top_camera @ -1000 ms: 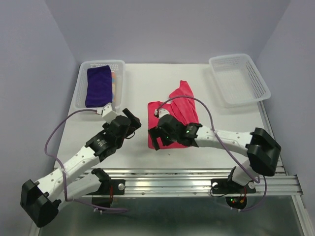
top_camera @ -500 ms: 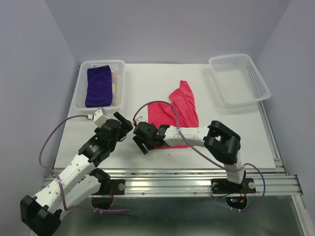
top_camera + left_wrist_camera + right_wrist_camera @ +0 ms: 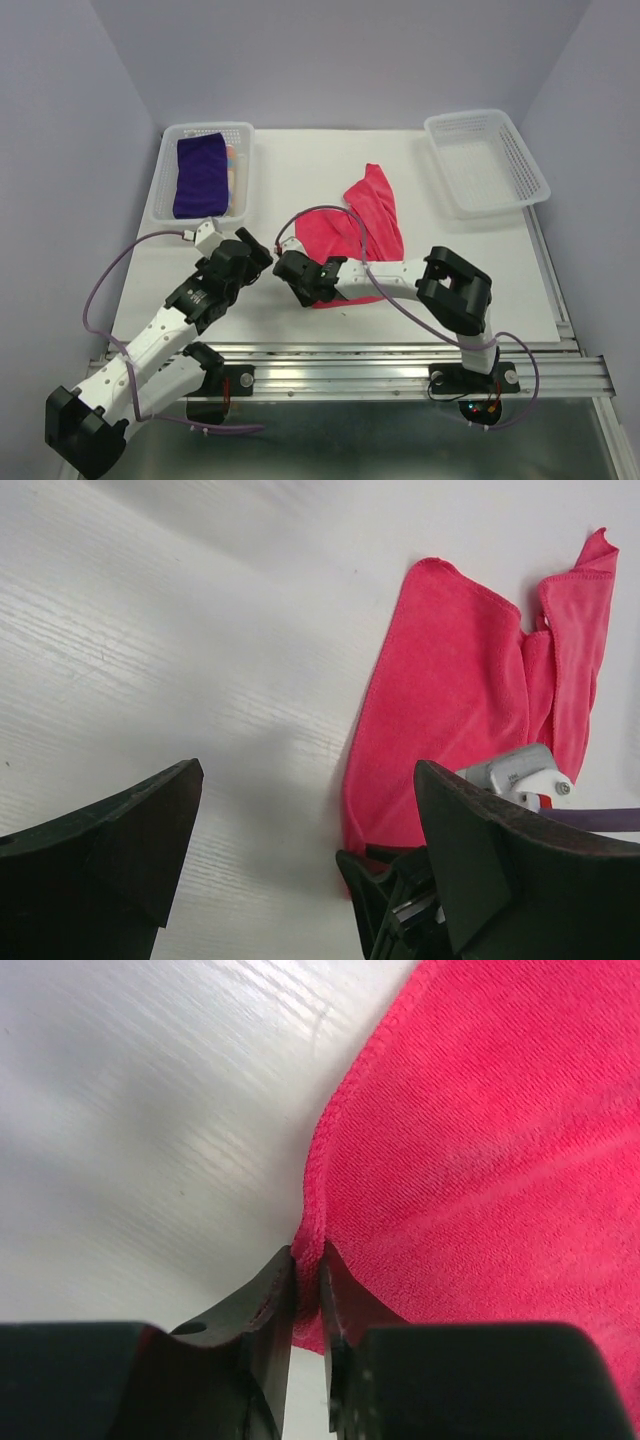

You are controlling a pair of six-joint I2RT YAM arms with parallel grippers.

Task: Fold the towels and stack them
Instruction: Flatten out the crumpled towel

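Right pincer (image 3: 307, 1260): jaws almost together, with the hemmed edge of the hot pink towel (image 3: 480, 1160) nipped between the fingertips. Only a thin fold of cloth sits in the gap. The rest of the towel spreads away to the right in the wrist view. From above, the grip is at the towel's near-left corner, low on the counter (image 3: 300, 160).

Left pincer (image 3: 307, 770): jaws spread wide, holding nothing. It hangs over bare counter just left of the hot pink towel, clear of the cloth. Its wrist view shows the right pincer's tip at the towel's near corner, in the gap between its own two fingers.

Hot pink towel: mid-counter, between the two baskets. The left portion lies flat. The right portion is doubled over itself in a loose flap running toward the far side.

Purple towel (image 3: 200, 175): folded, in the left basket (image 3: 205, 127) at the counter's far-left corner. A strip of striped towel (image 3: 232, 165) shows beside it along the basket's right wall; how many lie there, cannot tell.

Right basket (image 3: 530, 170): far-right corner, well apart from both pincers.
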